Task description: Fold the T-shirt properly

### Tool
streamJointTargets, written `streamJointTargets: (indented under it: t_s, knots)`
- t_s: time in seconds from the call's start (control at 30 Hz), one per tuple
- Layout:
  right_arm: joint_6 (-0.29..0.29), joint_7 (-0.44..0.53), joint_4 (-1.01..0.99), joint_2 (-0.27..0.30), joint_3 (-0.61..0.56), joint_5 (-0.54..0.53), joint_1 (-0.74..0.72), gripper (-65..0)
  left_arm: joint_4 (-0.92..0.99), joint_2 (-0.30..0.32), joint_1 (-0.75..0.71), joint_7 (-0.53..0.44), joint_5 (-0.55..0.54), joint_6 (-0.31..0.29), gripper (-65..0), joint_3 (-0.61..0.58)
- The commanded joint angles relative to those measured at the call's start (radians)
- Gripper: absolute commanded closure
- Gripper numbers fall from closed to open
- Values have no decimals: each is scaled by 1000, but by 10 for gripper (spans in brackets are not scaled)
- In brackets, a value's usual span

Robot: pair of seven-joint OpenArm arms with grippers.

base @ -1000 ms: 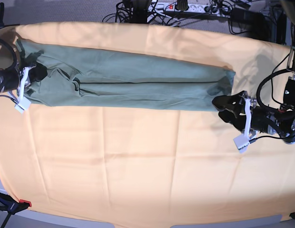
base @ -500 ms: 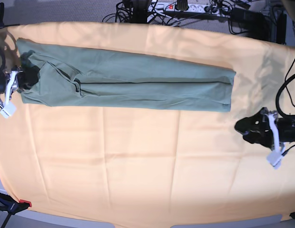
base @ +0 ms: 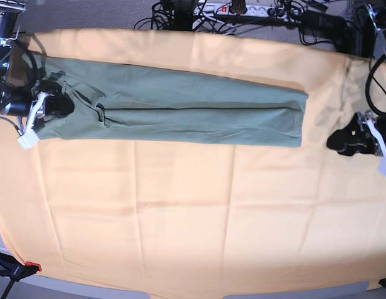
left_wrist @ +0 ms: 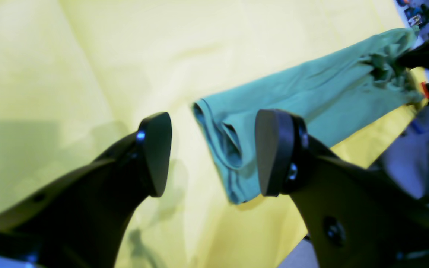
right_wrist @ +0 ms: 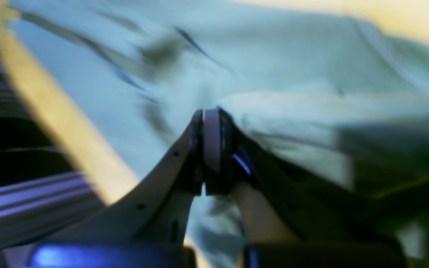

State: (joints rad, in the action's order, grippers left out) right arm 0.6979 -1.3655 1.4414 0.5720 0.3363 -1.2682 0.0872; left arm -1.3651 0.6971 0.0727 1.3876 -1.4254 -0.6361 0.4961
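Orange-clothed bench (base: pixel 180 218) carries the T-shirt (base: pixel 180 109) folded lengthwise into a long strip, crosswise folds remaining; right end effector (base: pixel 48 103) pinches one end, left end effector (base: pixel 348 140) hangs spread just beside the other.

Black arms, white clips, dark cables — left pincer (left_wrist: pixel 209 152) with flat matte-black pads.

Robot lab, power strip (base: pixel 233 9), tangled cables (base: pixel 174 15)
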Motion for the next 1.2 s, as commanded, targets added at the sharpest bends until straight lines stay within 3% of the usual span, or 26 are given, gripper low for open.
streamJointTargets:
  t_s: [0.0, 0.13, 0.37, 0.53, 0.7, 0.83, 1.17]
  knots:
    - [0, 44, 13, 20, 11, 32, -14, 0, -13, 14, 4, -11, -22, 1, -375, 14]
    - [0, 140, 13, 6, 11, 202, 5, 0, -13, -39, -43, -27, -3, -8, -375, 15]
    - [0, 151, 13, 7, 11, 219, 37, 0, -13, -108, -76, -158, 185, -7, -375, 15]
    - [0, 150, 13, 7, 11, 219, 37, 0, -13, -115, -75, -222, 271, 7, -375, 15]
    - [0, 151, 13, 7, 11, 218, 34, 0, -13, -119, -76, -202, 258, 55, -375, 14]
    - [0, 150, 13, 7, 11, 195, 34, 0, -13, -118, -79, -167, 231, 57, -375, -1]
    - [0, 150, 13, 7, 11, 184, 34, 0, -13, -119, -81, -165, 241, 59, -375, -187]
